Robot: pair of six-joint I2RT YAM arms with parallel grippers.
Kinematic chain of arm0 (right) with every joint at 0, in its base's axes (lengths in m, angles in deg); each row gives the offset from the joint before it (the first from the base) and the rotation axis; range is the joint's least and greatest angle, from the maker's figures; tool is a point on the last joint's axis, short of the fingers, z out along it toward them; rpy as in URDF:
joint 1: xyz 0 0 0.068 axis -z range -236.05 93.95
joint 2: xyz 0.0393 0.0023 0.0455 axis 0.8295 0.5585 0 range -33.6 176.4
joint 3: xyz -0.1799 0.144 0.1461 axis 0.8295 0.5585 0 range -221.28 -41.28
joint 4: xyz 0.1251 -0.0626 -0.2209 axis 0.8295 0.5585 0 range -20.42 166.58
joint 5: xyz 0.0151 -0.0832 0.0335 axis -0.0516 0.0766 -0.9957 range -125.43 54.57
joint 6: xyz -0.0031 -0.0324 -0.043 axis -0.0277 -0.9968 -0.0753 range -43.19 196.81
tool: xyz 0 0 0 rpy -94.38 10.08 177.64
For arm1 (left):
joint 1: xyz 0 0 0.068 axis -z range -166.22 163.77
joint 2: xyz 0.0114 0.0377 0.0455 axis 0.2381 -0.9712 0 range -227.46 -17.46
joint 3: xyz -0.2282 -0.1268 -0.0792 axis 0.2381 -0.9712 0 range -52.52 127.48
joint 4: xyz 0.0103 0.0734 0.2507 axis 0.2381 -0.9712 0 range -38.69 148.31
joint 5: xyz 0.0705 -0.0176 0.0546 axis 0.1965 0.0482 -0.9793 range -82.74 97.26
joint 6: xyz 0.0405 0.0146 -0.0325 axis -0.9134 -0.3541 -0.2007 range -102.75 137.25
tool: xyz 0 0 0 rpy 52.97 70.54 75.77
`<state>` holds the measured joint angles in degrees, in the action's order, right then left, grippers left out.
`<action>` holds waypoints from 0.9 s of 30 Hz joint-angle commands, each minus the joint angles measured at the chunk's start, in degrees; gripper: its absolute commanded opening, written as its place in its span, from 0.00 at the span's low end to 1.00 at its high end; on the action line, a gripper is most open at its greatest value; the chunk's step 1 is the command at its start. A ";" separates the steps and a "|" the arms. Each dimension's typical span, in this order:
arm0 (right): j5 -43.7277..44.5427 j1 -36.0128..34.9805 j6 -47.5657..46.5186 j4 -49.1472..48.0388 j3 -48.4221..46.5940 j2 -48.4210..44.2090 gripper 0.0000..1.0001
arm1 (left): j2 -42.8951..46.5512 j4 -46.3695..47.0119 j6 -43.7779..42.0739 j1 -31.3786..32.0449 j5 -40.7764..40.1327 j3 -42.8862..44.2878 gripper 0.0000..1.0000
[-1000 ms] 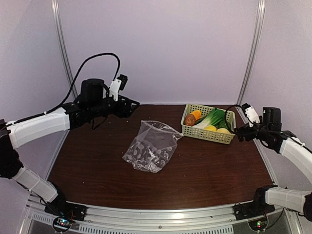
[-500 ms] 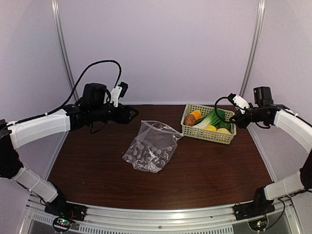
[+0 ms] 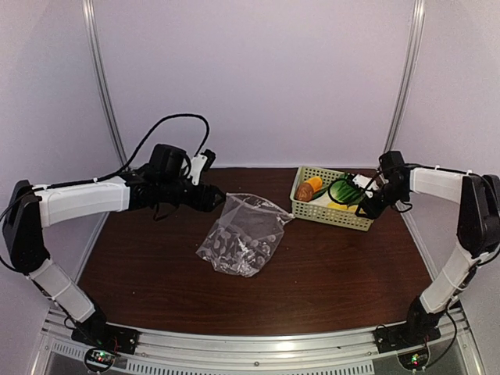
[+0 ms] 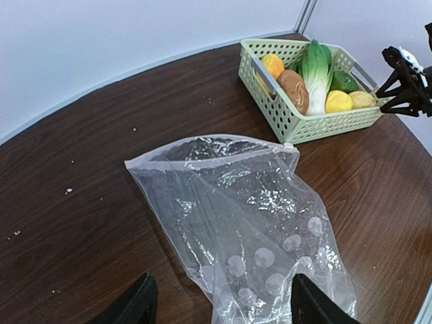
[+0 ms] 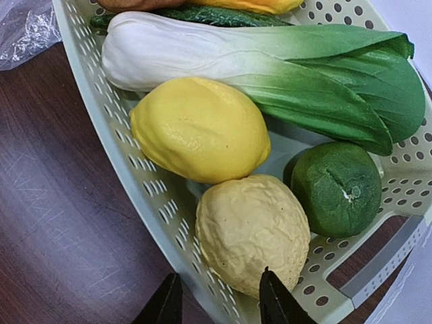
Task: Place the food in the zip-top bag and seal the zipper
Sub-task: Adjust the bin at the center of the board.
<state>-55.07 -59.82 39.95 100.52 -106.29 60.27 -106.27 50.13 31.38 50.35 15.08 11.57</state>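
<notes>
Dark brown wood runs from the near edge to the pale lilac walls, and on the middle of this tabletop (image 3: 328, 273) the clear bag (image 3: 238, 234) lies slack, with its closed end toward the near side. Its mouth is turned to the far right. No food is in it yet. The zipper (image 4: 202, 154) along the mouth edge lies low, with only a slight puff of an opening beneath it.

Well above the left side of the bag hangs the left pincer (image 4: 226, 300), its jaws spread wide and holding nothing. That seems the first risk. With nobody holding the mouth up, a dropped piece would likely land on top of the glossy plastic and roll away, or push the light bag across the wood.

Farther right stands the pale green basket (image 3: 332, 216), its near-left corner almost touching the bag's mouth. It holds all the food, including a bright lemon (image 5: 199, 128), a paler crinkled lemon (image 5: 253, 233), a round green fruit (image 5: 337, 189) and the bok choy (image 5: 270, 61) at the far side.

The right pincer (image 5: 219, 300) sits at the basket's right end with its jaws part-way apart, and nothing is clearly gripped. One finger looks to be outside the basket wall and the other over the pale lemon. If it closes like this, it may pinch the wall along with the fruit. Lifting would then drag or tip the basket, and could knock the bag's mouth askew. The lemon is also round, so an off-centre grip may squeeze it out sideways.
</notes>
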 commanded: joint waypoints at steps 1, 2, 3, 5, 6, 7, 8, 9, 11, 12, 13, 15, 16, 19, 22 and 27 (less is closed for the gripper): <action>-0.52 -0.33 -1.27 1.53 -0.37 0.59 0.37 | -0.03 -1.85 -0.85 -0.80 0.73 2.58 0.69; -0.49 -0.31 -1.78 1.67 -0.39 0.76 0.36 | 1.01 -1.92 -0.85 -0.81 0.55 2.36 0.69; -0.53 -0.35 -2.04 1.61 -0.24 1.06 0.34 | 2.16 -1.71 -0.85 -0.81 0.45 1.94 0.69; -0.76 -0.36 -2.58 1.77 0.00 1.89 0.30 | 4.32 -0.61 -0.82 -0.81 0.43 1.03 0.69; -1.07 -0.32 -2.66 2.02 0.35 2.08 0.28 | 4.96 0.00 -0.74 -0.81 0.30 0.63 0.69; -1.43 -0.34 -2.76 2.26 1.04 1.99 0.26 | 5.34 0.10 -0.65 -0.81 0.32 0.52 0.69; -1.52 -0.36 -2.92 2.42 1.90 1.71 0.24 | 5.40 -0.09 -0.61 -0.81 0.46 0.69 0.69; -1.22 -0.36 -3.03 2.58 2.66 1.35 0.23 | 5.44 -0.55 -0.48 -0.81 0.85 0.95 0.69; -0.08 -0.35 -2.73 2.40 4.53 0.04 0.21 | 5.81 -0.92 0.03 -0.80 1.48 1.08 0.69; 0.39 -0.30 -2.12 1.80 5.59 -1.05 0.21 | 6.11 -0.68 0.10 -0.81 1.41 0.85 0.69; 0.43 -0.42 -1.40 1.65 6.76 -2.15 0.22 | 6.45 -0.23 0.13 -0.80 1.01 0.45 0.69; -0.92 -0.72 0.55 2.41 8.22 -4.59 0.23 | 6.70 -0.23 -0.83 -0.81 -0.84 0.29 0.69; -2.20 -0.93 0.98 3.30 8.89 -5.81 0.23 | 6.71 -0.61 -1.39 -0.81 -1.72 0.58 0.69; -5.19 -3.34 1.00 4.51 12.08 -10.23 0.25 | 6.80 -1.28 -2.69 -0.81 -3.39 0.97 0.69; -6.49 -6.29 1.04 4.34 14.11 -11.91 0.26 | 6.81 -1.27 -2.97 -0.89 -3.85 0.86 0.69; -13.23 -8.16 3.14 6.26 12.04 -10.28 0.27 | 6.18 -1.24 -2.62 -0.89 -2.63 0.85 0.69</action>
<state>-61.84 -66.88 40.93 103.88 -93.29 49.25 -100.70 47.72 29.55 49.83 12.39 11.68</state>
